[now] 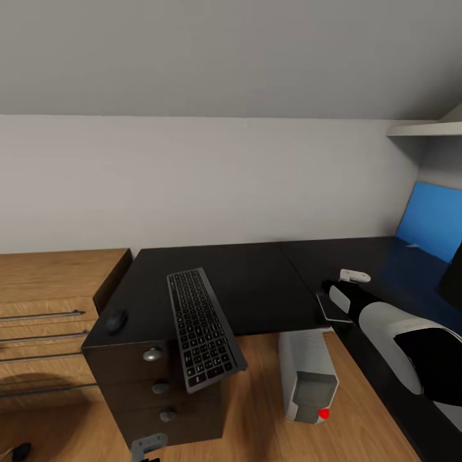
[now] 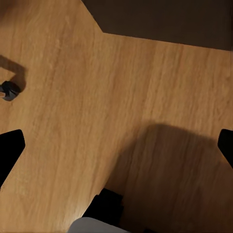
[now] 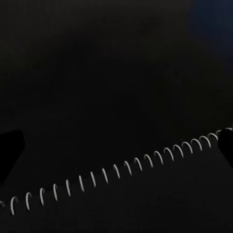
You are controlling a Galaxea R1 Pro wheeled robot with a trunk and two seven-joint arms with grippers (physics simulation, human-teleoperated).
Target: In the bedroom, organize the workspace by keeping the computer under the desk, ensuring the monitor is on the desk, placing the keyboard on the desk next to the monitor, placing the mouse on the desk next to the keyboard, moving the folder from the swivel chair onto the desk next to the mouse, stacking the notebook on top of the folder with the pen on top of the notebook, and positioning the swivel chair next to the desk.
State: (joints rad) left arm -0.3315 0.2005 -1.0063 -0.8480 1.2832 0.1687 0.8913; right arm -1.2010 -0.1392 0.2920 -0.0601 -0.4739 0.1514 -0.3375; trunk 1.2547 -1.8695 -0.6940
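Keyboard [image 1: 204,328] lies on black bench [image 1: 256,282], near end overhanging front edge at 6 o'clock. Mouse [image 1: 116,319] at keyboard's 9 o'clock, near bench corner. Computer [image 1: 308,375] stands on floor under bench, red light showing. Right arm [image 1: 391,333] reaches over bench wing. Right tool [image 3: 116,145] spread wide above dark spiral-bound notebook [image 3: 116,199]. Left tool [image 2: 116,145] spread wide, empty, over wooden floor [image 2: 97,97].

Even soft light on the grey walls, glossy desk [image 1: 256,282] dim, soft shadows on floor [image 2: 73,121], right wrist view near-black.
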